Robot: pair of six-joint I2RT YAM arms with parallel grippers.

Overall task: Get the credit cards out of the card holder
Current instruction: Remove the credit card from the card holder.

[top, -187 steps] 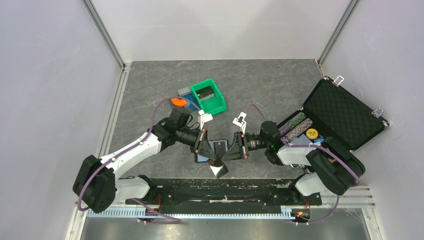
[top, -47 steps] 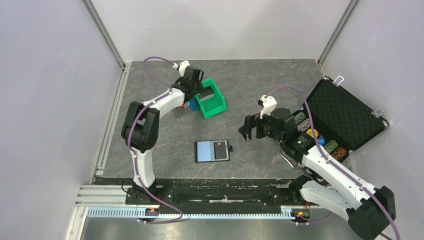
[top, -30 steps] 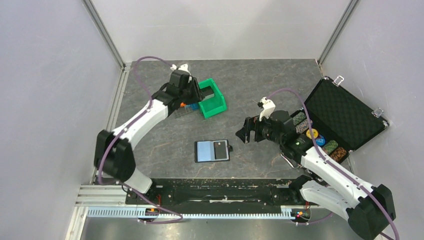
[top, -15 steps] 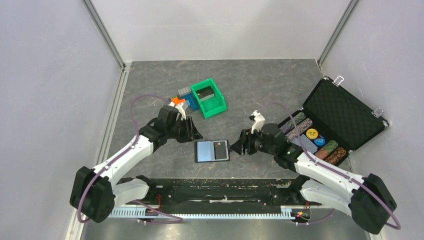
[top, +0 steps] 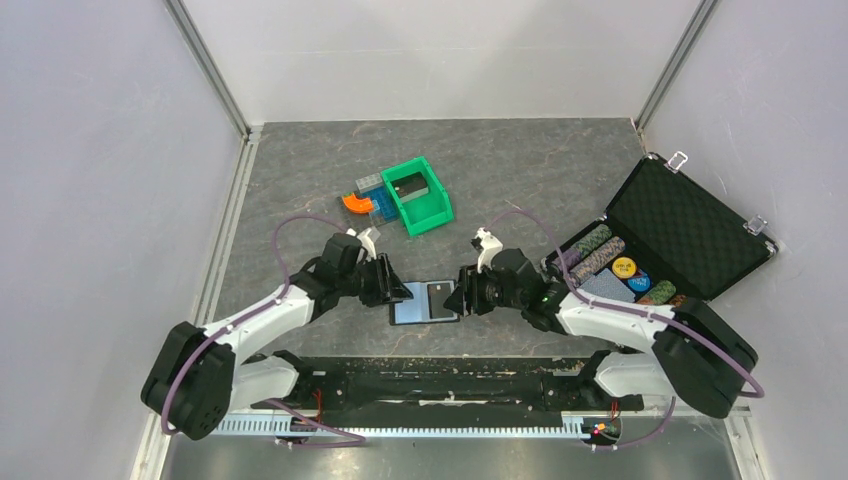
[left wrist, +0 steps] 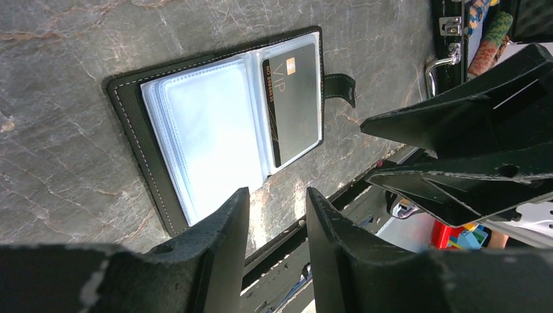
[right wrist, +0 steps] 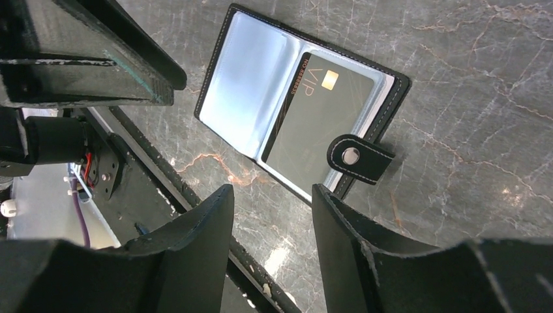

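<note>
Plainly, the card holder lies open and flat on the grey table, clear sleeves facing up, between the two grippers. One dark credit card, marked VIP and bearing a gold chip, sits in the sleeve on the holder's snap-tab side. The other panel shows only glossy clear plastic, and I cannot tell whether more cards lie beneath. The snap tab juts out unfastened from the holder's edge beside that card.

The left gripper hangs at the holder's plain-panel end, its fingers partly apart with nothing between them. The right gripper faces it from the tab end, its jaws likewise partly spread and empty. Neither gripper touches the holder.

Beyond the holder, on the side away from the arm bases, stands a green bin with an orange piece and blue blocks beside it. Well apart from the holder, past the right gripper, a black foam-lined case lies open with rolls of poker chips inside.
</note>
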